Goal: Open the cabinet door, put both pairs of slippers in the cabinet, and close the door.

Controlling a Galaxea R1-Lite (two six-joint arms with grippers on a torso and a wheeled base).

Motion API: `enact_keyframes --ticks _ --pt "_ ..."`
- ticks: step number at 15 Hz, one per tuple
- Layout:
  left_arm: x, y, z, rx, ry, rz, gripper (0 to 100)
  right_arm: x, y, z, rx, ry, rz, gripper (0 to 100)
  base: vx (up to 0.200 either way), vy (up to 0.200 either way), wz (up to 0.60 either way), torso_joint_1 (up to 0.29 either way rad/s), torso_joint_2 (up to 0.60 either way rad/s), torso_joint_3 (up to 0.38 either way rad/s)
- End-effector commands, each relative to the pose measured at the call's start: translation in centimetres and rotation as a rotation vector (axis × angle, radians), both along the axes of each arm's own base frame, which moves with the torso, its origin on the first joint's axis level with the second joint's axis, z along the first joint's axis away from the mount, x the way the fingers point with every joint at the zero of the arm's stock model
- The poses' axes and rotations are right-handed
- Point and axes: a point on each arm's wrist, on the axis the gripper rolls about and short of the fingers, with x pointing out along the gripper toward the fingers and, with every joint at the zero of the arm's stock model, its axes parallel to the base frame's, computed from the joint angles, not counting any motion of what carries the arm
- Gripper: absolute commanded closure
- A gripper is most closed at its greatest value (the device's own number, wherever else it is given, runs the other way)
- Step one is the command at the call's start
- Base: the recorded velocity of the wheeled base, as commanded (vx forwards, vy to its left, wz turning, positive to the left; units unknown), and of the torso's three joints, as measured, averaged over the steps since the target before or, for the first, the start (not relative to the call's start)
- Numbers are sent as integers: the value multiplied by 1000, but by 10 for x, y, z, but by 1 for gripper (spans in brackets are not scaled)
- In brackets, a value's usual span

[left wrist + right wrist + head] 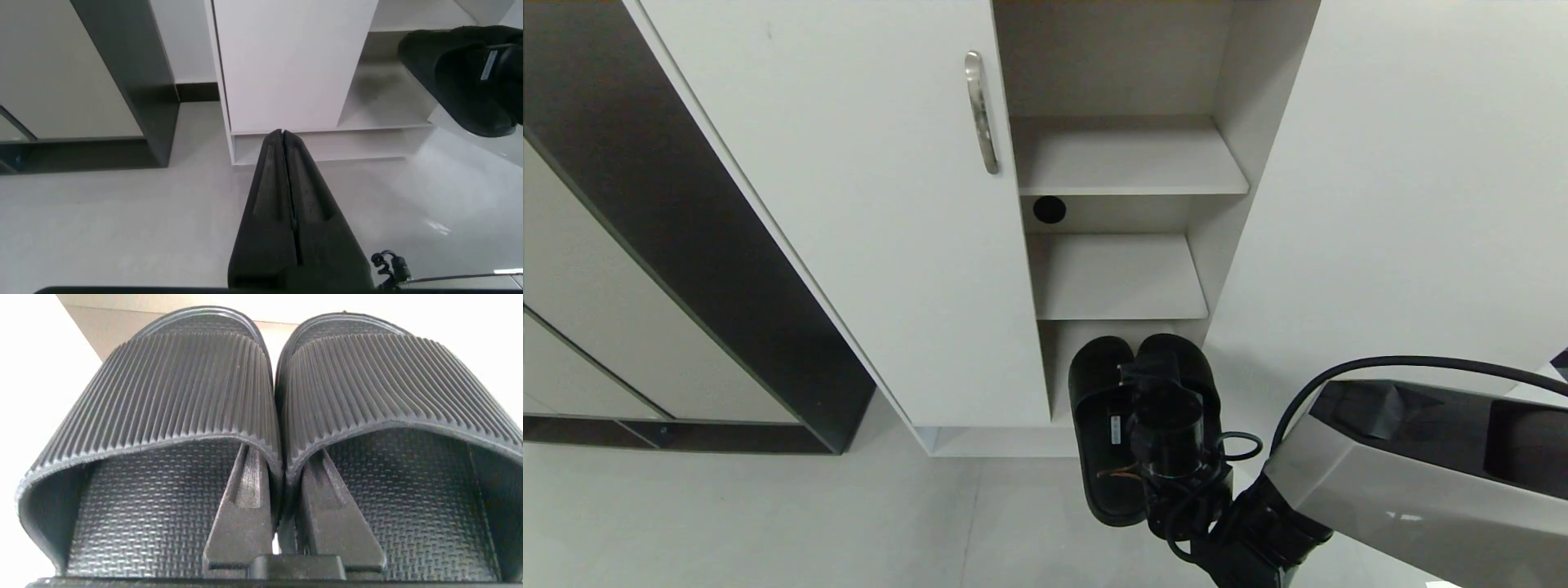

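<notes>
Far left, a dark panel (686,204). Next to it the cabinet (1045,425), left door (849,245) closed, metal handle (981,113) vertical. The right half is open, with two shelves (1123,155) over the bottom compartment (1058,367). The left gripper (282,143) is low over the floor (122,229), aimed at the cabinet base, fingers pressed together, nothing in them. The black slippers (1104,384) hang side by side off the right gripper (284,482), raised off the floor just in front of the bottom compartment. Their long axis runs toward the cabinet, toes in, heels toward the robot, footbeds up. Toes are at the compartment mouth; can't tell if they cross the edge. The right wrist view gives the grip: one finger (243,510) under each strap, the pair's two inner side walls pinched between them. The head view gives placement instead, with the gripper body over the heel end covering the pinch. The left wrist view gives a side look at the pair (474,73), tilted, toe end nearer the cabinet. Right of the opening is a broad white panel (1405,204).
</notes>
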Motion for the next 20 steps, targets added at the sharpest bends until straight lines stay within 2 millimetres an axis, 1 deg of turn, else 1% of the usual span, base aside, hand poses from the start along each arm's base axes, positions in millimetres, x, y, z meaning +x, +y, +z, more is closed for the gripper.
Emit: enact_keyframes --ticks 1,4,6,13,15,17,20 --pt "0 0 0 1 1 0 100 0 0 0 7 -6 0 100 200 0 0 -2 2 -2" --pt "0 0 0 -1 1 0 100 0 0 3 21 -21 0 100 200 0 0 1 5 4" --pt "0 0 0 -1 1 0 100 -1 0 12 35 -44 1 100 200 0 0 -2 2 0" --pt "0 0 0 -1 1 0 100 -2 1 10 39 -48 5 100 200 0 0 2 0 4" --pt "0 0 0 -1 1 0 100 1 4 0 39 -47 13 100 0 0 0 0 0 0" --pt "0 0 0 -1 1 0 100 4 7 0 46 -54 13 100 0 0 0 0 0 0" --pt "0 0 0 -1 1 0 100 6 8 2 51 -58 10 100 0 0 0 0 0 0"
